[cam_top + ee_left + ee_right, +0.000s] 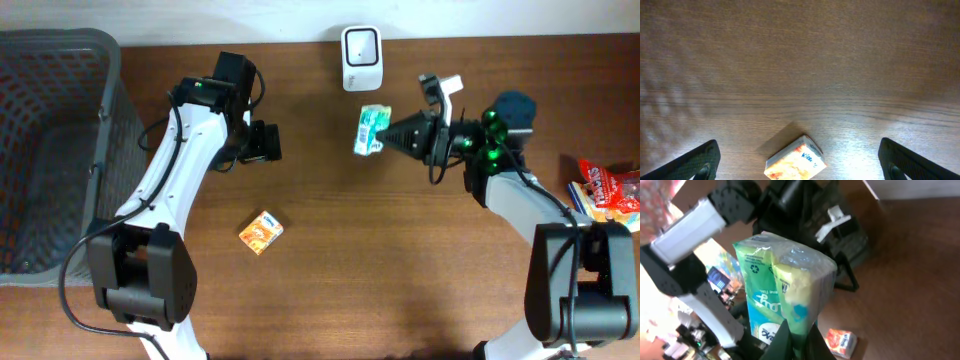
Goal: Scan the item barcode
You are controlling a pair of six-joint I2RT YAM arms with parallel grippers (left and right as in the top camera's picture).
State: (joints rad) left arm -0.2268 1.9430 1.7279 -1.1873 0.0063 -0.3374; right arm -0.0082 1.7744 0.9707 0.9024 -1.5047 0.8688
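Note:
A green and white tissue pack (370, 130) hangs above the table, just below the white barcode scanner (360, 58) at the back edge. My right gripper (388, 132) is shut on the pack's right end. The right wrist view shows the pack (785, 290) upright with its lower edge pinched between the fingers (777, 342). My left gripper (800, 167) stands open above the table, left of centre in the overhead view (262, 142). An orange tissue pack (796, 161) lies on the wood in front of and below its fingers (695, 162), apart from both.
A grey mesh basket (50, 150) fills the left side of the table. The orange tissue pack (261, 232) lies near the table's middle front. Red snack packets (607, 190) lie at the right edge.

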